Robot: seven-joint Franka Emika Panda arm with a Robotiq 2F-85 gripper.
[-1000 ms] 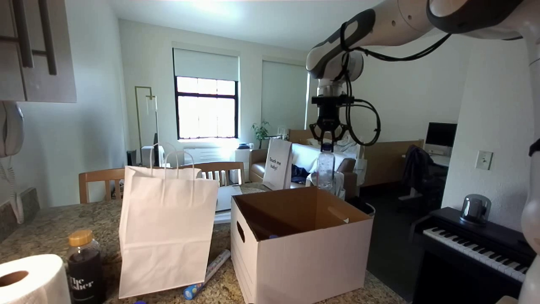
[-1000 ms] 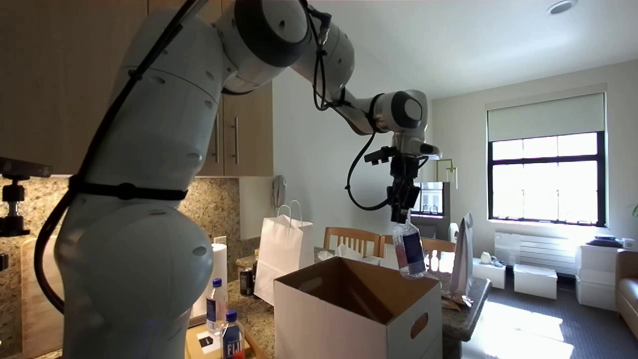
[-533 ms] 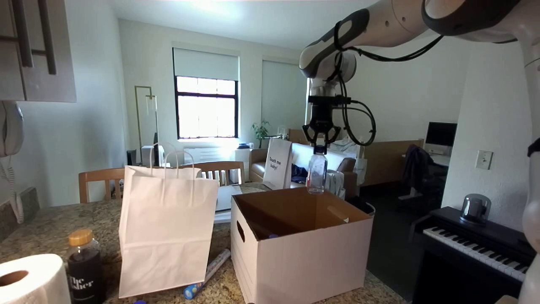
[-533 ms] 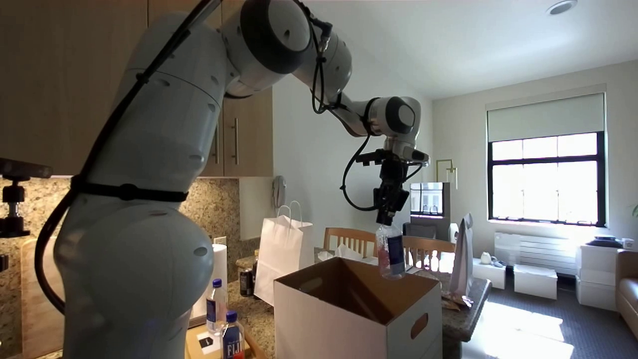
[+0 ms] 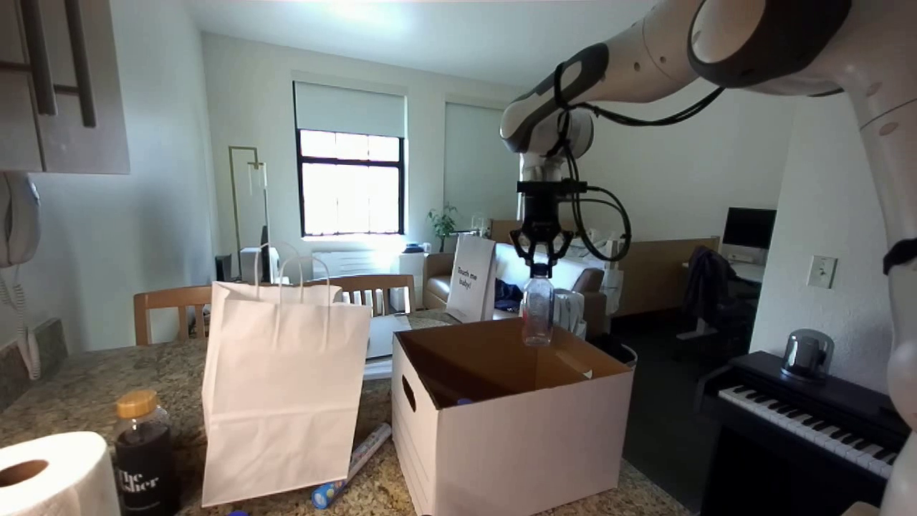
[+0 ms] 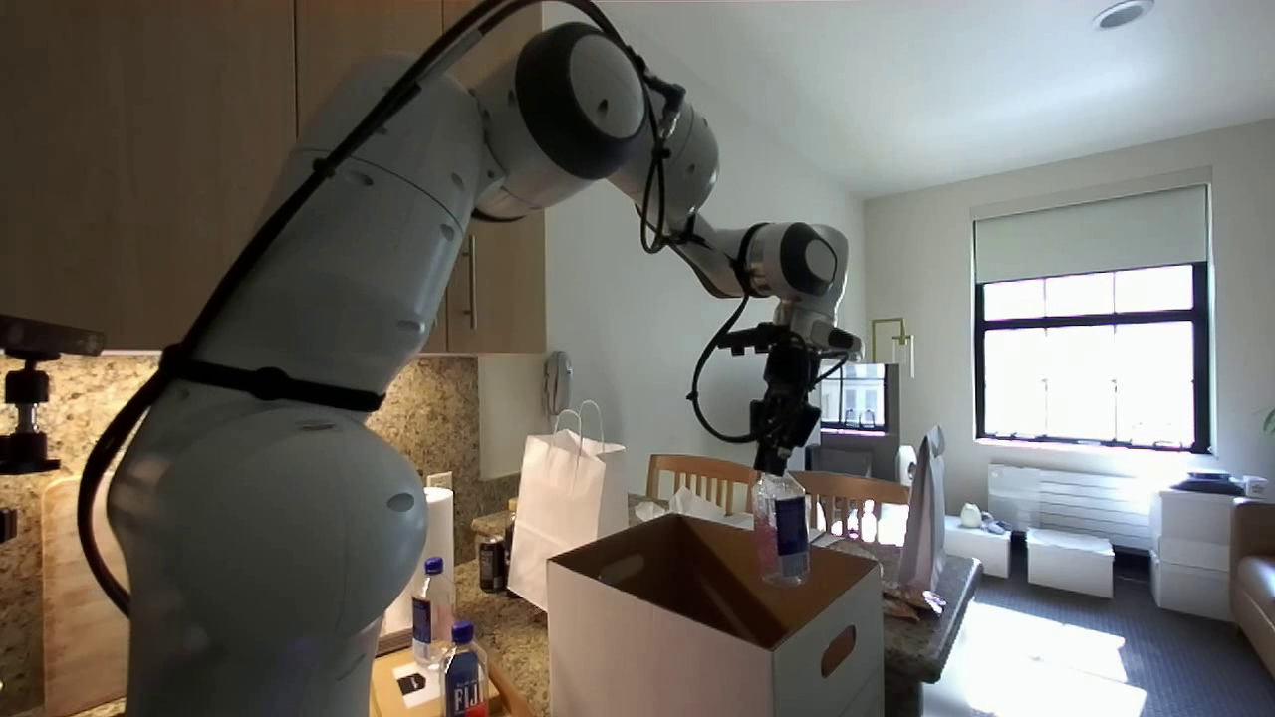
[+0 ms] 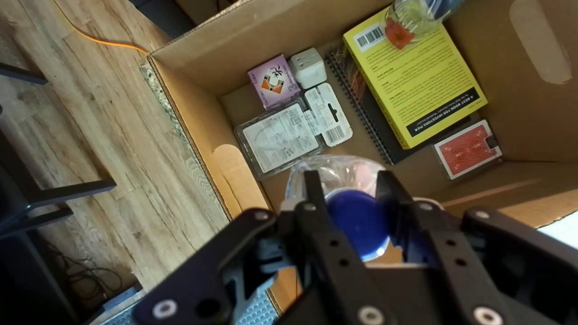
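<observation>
My gripper is shut on the neck of a clear plastic bottle, which hangs nearly upright. Between the fingers in the wrist view shows its blue cap. The bottle's lower end is at rim height over the white cardboard box, near its far side in an exterior view. Inside the box, the wrist view shows a yellow book on a spiral notebook, a purple packet, a white plug adapter, a blister pack and a red card deck. Another clear bottle lies by the book.
A white paper bag stands beside the box on the granite counter, with a tube between. A dark bottle and paper roll are nearby. Two blue-capped bottles stand near the arm's base. A smaller bag stands behind the box.
The gripper with the bottle has moved inward over the box and then lower; the bottle, tilted a second ago, now hangs straighter. The box and the bags have stayed put.
</observation>
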